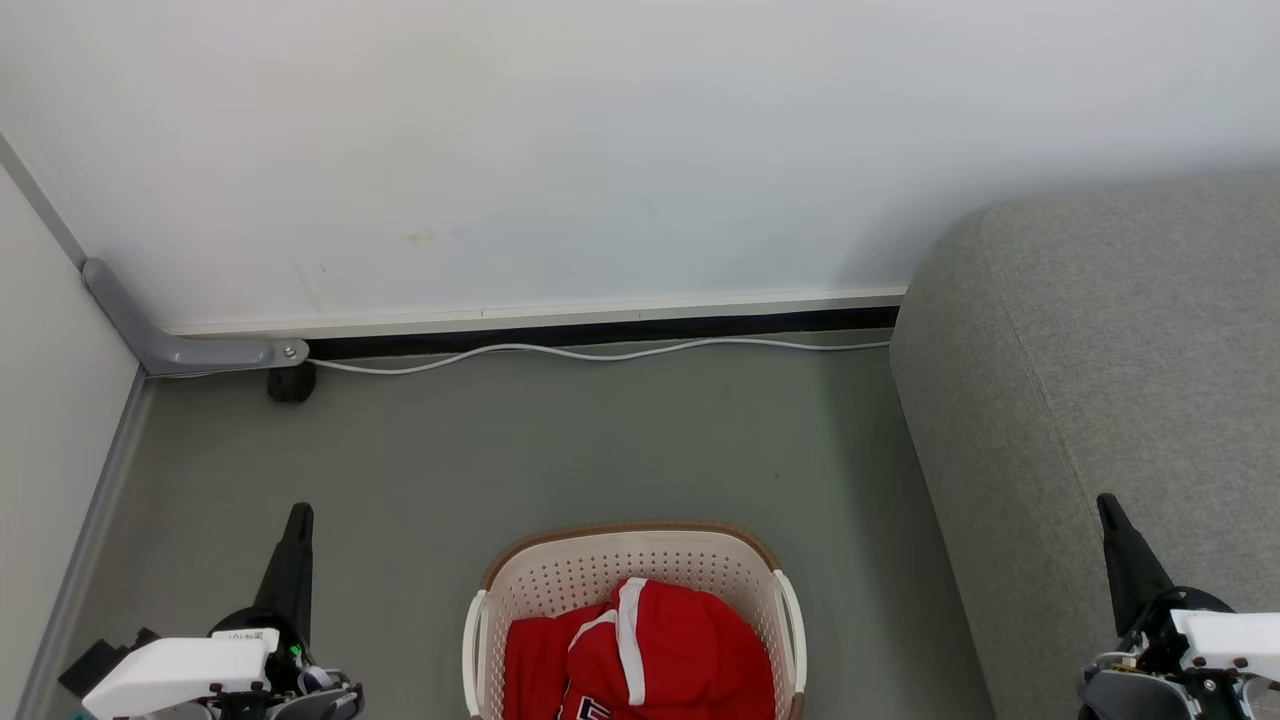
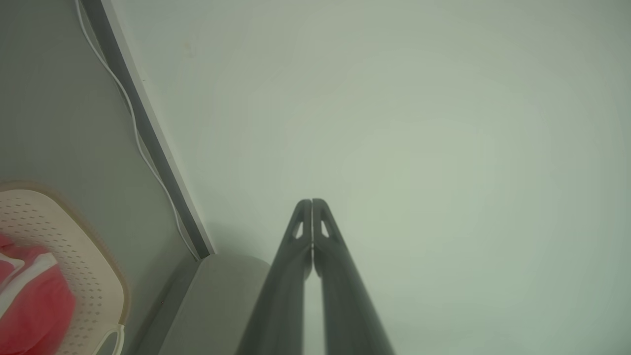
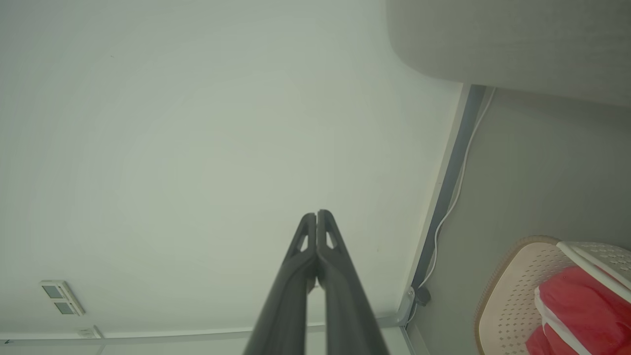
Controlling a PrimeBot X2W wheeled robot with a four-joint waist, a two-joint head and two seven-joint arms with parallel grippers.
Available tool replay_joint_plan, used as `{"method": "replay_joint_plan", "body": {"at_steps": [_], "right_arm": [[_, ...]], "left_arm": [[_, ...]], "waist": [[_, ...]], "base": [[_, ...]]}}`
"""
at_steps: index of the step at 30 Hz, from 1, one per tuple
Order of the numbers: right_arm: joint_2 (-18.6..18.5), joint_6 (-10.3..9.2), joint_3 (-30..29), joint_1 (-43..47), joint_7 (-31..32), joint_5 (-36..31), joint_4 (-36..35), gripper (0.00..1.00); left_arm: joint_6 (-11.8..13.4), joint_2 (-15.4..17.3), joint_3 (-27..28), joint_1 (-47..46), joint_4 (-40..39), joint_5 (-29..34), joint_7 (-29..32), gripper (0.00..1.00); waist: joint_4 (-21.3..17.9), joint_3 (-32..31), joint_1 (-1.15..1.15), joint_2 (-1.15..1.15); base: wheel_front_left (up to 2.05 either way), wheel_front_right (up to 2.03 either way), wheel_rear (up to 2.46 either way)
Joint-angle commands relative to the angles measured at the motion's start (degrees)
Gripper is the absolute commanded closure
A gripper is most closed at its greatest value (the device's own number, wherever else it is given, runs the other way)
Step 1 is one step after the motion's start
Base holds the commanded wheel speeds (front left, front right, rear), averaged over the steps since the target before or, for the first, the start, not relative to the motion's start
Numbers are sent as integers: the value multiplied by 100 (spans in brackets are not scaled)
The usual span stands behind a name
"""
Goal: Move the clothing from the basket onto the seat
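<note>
Red clothing (image 1: 640,650) with a white trim stripe lies heaped in the cream perforated basket (image 1: 560,575), which stands on the floor at the bottom middle of the head view. The grey seat (image 1: 1100,380) rises at the right. My left gripper (image 1: 298,520) is shut, empty, and points up at the lower left, apart from the basket. Over the seat's near edge at the lower right, my right gripper (image 1: 1108,505) is shut and empty too. The left wrist view has the left gripper (image 2: 311,202) shut against the wall, with basket (image 2: 88,266) and clothing (image 2: 34,305) at the lower left. In the right wrist view the right gripper (image 3: 316,214) is shut, beside basket (image 3: 508,301), clothing (image 3: 581,305) and seat (image 3: 508,39).
A white wall (image 1: 600,150) stands behind, with a dark skirting gap and a white cable (image 1: 600,352) running along its foot. A grey corner pipe (image 1: 150,335) and a small black block (image 1: 291,384) sit at the back left. Grey-green floor (image 1: 560,450) lies between basket and wall.
</note>
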Motion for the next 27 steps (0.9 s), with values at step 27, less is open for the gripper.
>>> {"method": "replay_joint_plan", "body": {"at_steps": [27], "right_arm": [[-87,9,98,-208,42,68,-174,100]], "left_arm": [[-24,73,186,-331,-161,-27,34,100]], "waist": [[0,0,0,0]], "base": [[0,0,0]]}}
